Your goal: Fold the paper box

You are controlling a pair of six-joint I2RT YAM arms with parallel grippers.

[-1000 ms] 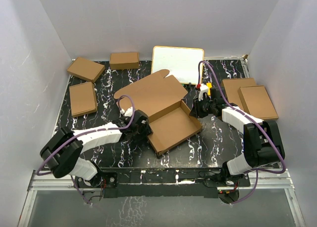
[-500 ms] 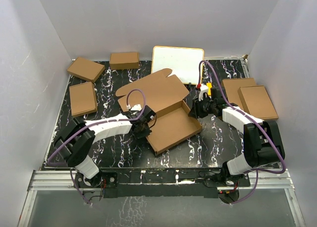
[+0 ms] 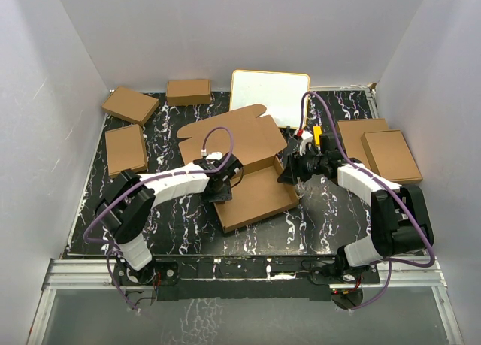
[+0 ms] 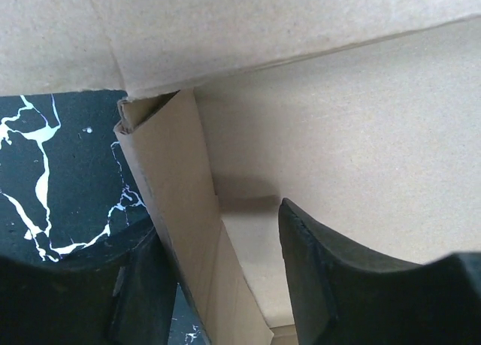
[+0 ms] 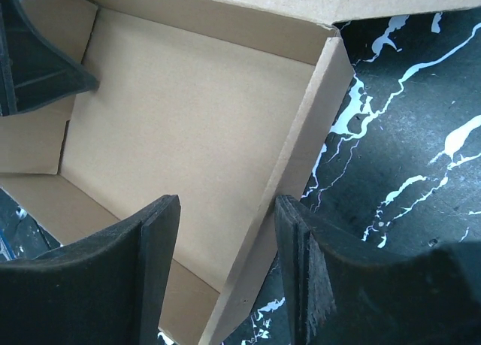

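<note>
From above, the paper box (image 3: 259,191) is lying mid-table (image 3: 323,213). Its tray's long axis is running from near-left to far-right, and its open lid (image 3: 233,134) is spreading toward the back-left. The left claw (image 3: 220,183) is sitting at the tray's left end, the right claw (image 3: 289,170) at its right end.

In the left wrist view, the claw is standing partway open astride a side wall (image 4: 169,210), with one finger (image 4: 316,285) inside the tray.

In the right wrist view, that claw is likewise gaping partway across the opposite wall (image 5: 308,127), with one finger (image 5: 150,270) inside.

The top camera looks down over the whole table (image 3: 173,225); both wrist cameras peer closely into the paper box (image 3: 259,191).
</note>
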